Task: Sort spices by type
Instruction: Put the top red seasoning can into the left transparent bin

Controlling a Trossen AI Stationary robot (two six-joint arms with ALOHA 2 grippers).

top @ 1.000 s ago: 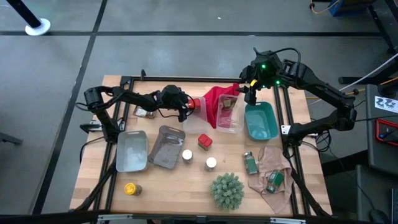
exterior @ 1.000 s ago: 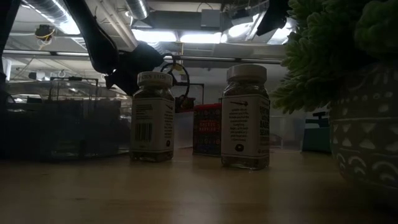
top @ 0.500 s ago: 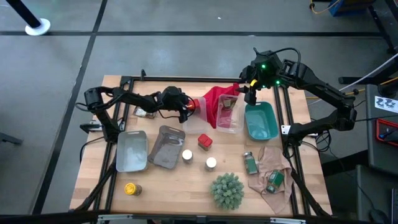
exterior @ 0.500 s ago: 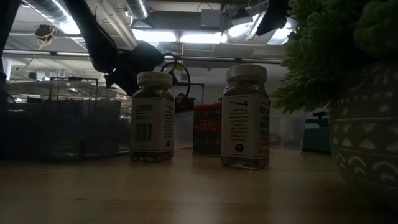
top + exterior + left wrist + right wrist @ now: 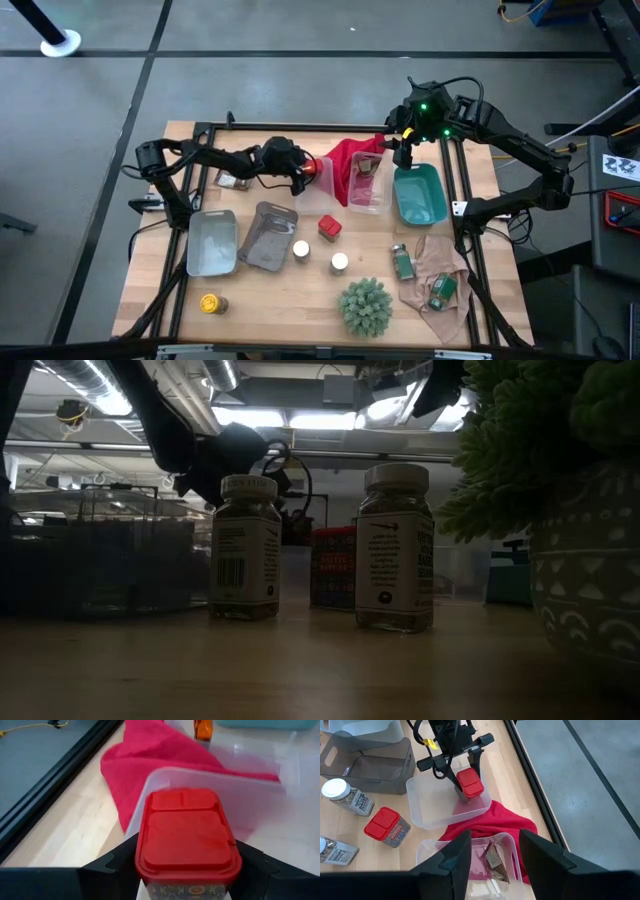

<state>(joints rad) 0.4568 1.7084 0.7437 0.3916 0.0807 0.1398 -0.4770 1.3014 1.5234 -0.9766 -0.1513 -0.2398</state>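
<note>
My left gripper (image 5: 300,170) is shut on a red boxy tin (image 5: 312,167) at the left rim of a clear tray (image 5: 335,185) by the red cloth (image 5: 352,158). A second red tin (image 5: 329,227) stands on the table. Two white-topped jars (image 5: 300,249) (image 5: 340,262) stand nearer; they are jars (image 5: 245,545) (image 5: 395,545) in the low view. Green-labelled jars (image 5: 402,262) (image 5: 442,290) lie on a tan cloth. The yellow-capped jar (image 5: 209,303) stands near left. My right gripper (image 5: 403,152) hangs open over the clear container of packets. My left gripper pinches the red tin's body (image 5: 187,887) just under its lid (image 5: 187,832), one finger (image 5: 115,865) on each of two opposite sides. The fingers come slanting down from the table's left. The tin stays upright and lifted clear, over the clear tray's rim (image 5: 465,800).
A grey tray (image 5: 265,237) and a pale bin (image 5: 212,242) sit left of centre. The spiky green plant (image 5: 365,305) stands at the near edge. A clear container (image 5: 485,855) holding packets sits on the red cloth, and a small brown jar (image 5: 235,181) is far left.
My left gripper has carried the red tin a little toward the table's right, closer over the clear tray. Nothing else has moved.
</note>
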